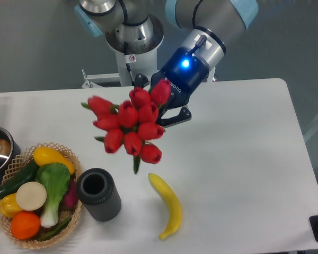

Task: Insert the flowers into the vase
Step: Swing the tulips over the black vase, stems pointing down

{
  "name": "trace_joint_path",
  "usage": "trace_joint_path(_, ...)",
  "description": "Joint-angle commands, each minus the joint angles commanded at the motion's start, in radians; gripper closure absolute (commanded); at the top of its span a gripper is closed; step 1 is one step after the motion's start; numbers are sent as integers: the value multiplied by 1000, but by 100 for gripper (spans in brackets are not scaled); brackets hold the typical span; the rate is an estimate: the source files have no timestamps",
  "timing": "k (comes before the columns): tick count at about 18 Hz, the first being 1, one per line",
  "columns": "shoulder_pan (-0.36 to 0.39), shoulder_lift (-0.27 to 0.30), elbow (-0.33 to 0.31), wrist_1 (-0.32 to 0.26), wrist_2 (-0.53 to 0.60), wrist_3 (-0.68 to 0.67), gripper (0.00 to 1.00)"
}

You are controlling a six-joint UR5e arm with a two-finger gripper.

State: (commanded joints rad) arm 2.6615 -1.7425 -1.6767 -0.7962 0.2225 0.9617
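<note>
**Carrying the tulips toward the vase**

I am mid-transfer: my gripper (160, 110) is clamped on the flowers (128, 127), holding them in the air above the bench (244, 159), up and to the right of the vase (99, 193). The bunch lies tilted, buds facing the camera, one green stem tip poking down. Next I judge I must swing the stems downward and line them over the vase's open round mouth. The vase is dark, ribbed, beside the wicker basket (69, 214).
</note>
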Motion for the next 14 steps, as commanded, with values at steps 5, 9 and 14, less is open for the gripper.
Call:
trace_joint_path(5,-54,-81,69,43,-3,11,100)
trace_joint_path(9,-97,-108,95,43,0,11,100)
trace_joint_path(14,-132,-111,95,43,11,9,100)
